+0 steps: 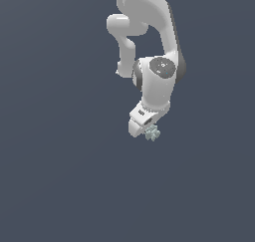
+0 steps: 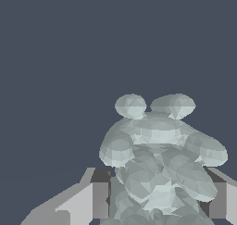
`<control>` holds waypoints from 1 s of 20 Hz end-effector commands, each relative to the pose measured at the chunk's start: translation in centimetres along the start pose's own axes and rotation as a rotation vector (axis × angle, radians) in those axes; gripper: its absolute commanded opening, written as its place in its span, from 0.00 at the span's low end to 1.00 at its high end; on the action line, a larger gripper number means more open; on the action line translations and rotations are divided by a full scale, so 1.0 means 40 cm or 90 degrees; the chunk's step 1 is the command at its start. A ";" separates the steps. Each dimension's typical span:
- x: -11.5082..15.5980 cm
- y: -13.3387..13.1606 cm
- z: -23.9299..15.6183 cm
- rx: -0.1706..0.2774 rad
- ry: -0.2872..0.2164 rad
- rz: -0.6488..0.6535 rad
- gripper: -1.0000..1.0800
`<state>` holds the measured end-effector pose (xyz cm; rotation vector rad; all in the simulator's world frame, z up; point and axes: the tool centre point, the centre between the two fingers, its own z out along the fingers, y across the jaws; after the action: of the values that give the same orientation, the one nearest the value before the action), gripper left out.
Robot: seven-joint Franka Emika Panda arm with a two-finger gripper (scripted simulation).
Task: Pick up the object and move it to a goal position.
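Pale grey-green knobby object [image 2: 157,159] pinched between claw [image 1: 149,131] fingers [image 2: 99,198], long axis reaching out past the fingertips.

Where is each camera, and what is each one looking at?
Exterior view: off the arm, facing the white robot arm against plain dark grey; its claw points down with the bumpy object at its tip.
Wrist view: on the wrist, looking along the claw; the object fills the space between two grey fingers.
Shared: both show the claw and the same pale grey-green object between its fingers.
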<state>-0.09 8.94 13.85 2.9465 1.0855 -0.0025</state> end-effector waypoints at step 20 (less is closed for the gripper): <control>-0.089 -0.160 -0.308 0.000 0.001 0.000 0.00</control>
<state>-6.74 11.47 25.87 2.9468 1.0868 0.0009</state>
